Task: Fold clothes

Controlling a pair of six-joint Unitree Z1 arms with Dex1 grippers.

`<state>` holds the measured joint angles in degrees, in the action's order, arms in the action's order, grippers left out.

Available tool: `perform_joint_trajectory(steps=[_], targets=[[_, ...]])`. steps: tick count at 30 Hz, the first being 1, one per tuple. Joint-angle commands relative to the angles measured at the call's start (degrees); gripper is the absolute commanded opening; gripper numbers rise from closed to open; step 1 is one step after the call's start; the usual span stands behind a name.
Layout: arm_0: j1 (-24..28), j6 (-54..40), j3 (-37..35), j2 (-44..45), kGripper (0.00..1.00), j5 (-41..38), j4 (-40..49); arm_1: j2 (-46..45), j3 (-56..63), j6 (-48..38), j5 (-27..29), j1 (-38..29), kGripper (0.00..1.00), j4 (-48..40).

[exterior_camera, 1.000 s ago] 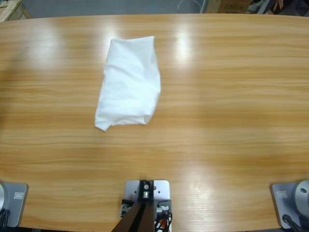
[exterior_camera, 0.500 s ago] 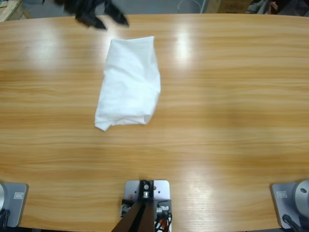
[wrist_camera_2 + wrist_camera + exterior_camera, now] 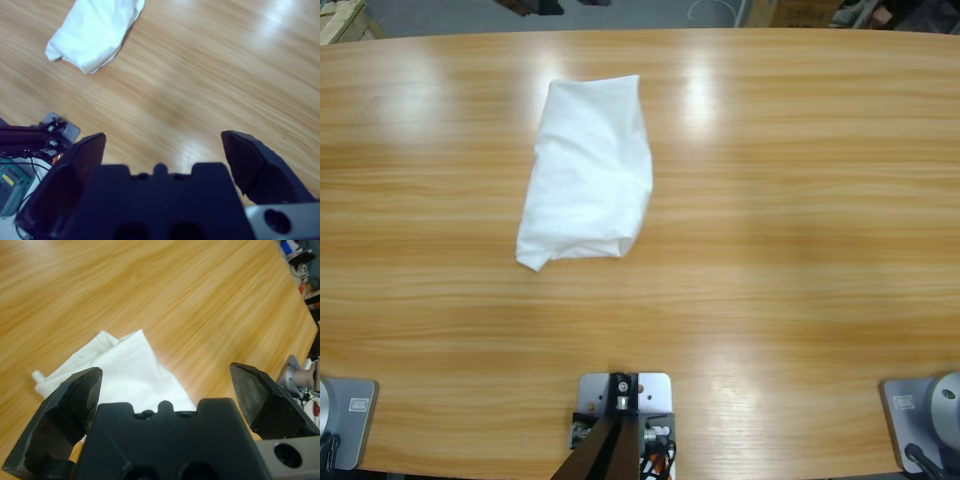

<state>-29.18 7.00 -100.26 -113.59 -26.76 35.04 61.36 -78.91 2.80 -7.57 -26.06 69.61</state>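
The clothes (image 3: 588, 170) are one white shirt folded into a narrow bundle, lying left of centre toward the table's far edge. In the left wrist view the clothes (image 3: 125, 365) lie just beyond and below my left gripper (image 3: 165, 375), which is open and holds nothing. My right gripper (image 3: 164, 136) is open too, high above bare wood, with the clothes (image 3: 95, 30) far off at the picture's top left. In the high view only dark gripper parts (image 3: 535, 6) show at the top edge, beyond the shirt.
The wooden table (image 3: 790, 230) runs wide on every side of the shirt. A grey mount with cables (image 3: 30, 145) sits at the table's edge in the right wrist view. Boxes (image 3: 790, 10) stand past the far edge.
A dark gripper that hung over the far left edge half a second ago has drawn back almost out of the top of the high view. The shirt has not moved.
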Motion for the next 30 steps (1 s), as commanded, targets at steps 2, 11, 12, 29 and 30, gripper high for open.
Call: perform_joint_trajectory(steps=[2,11,12,29,30], targets=[[-3.4,4.1,-2.6,-4.2,0.996,14.6,0.0,0.2,3.4,0.1,0.8,-0.7,0.968,-2.3],[-8.3,8.0,-1.6,-4.4,0.996,31.1,-0.8,-0.6,4.0,0.0,0.2,-0.8,0.967,-2.4],[-8.3,8.8,-1.5,-4.4,0.996,32.4,-0.7,-0.7,4.1,0.0,0.3,-0.8,0.964,-2.4],[-9.2,11.8,-4.2,-12.5,0.996,32.8,2.3,-0.9,3.4,-0.5,-0.5,-1.2,0.964,-1.1],[-9.5,11.8,-5.2,-13.3,0.996,31.7,2.9,-0.8,3.4,-0.5,-0.5,-1.2,0.965,-1.2]])
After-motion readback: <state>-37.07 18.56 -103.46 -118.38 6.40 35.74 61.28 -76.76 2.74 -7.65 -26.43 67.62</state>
